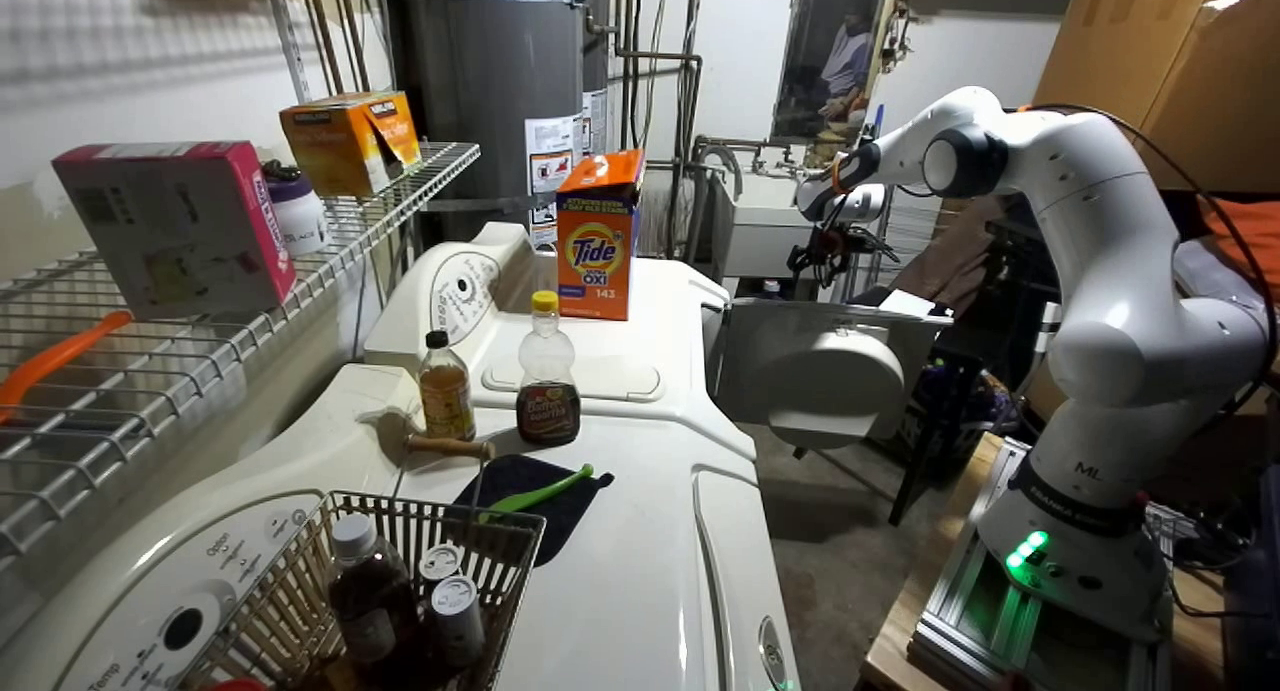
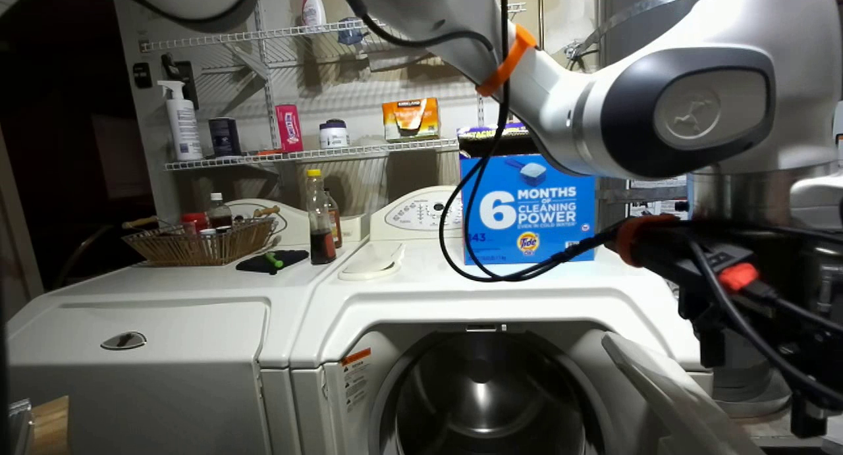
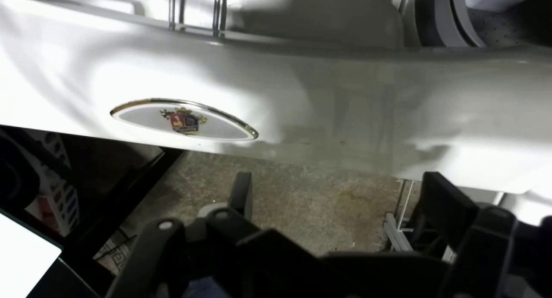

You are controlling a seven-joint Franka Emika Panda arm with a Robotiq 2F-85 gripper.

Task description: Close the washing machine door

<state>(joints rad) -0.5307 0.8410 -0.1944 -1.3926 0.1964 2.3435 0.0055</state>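
Exterior view, washing machine [image 2: 494,303]: bottom centre to right of the frame, steel drum [image 2: 487,389] showing through its uncovered front.
Door [image 1: 825,381]: right of centre in an exterior view, swung well out from that front, so the job is undone.
Door's long axis: across the wrist view's upper half, left to right, dipping slightly rightward.
My gripper [image 3: 338,177]: lower half of the wrist view, spread wide, holding nothing.
My way to the door: toward the top of the frame; I am on its outer side, near it, though I cannot tell whether I touch.
Badge [image 3: 184,121]: left of my fingertips [image 3: 242,188]; I judge that a push toward the frame's top, nearer the badge, would swing the door more easily.
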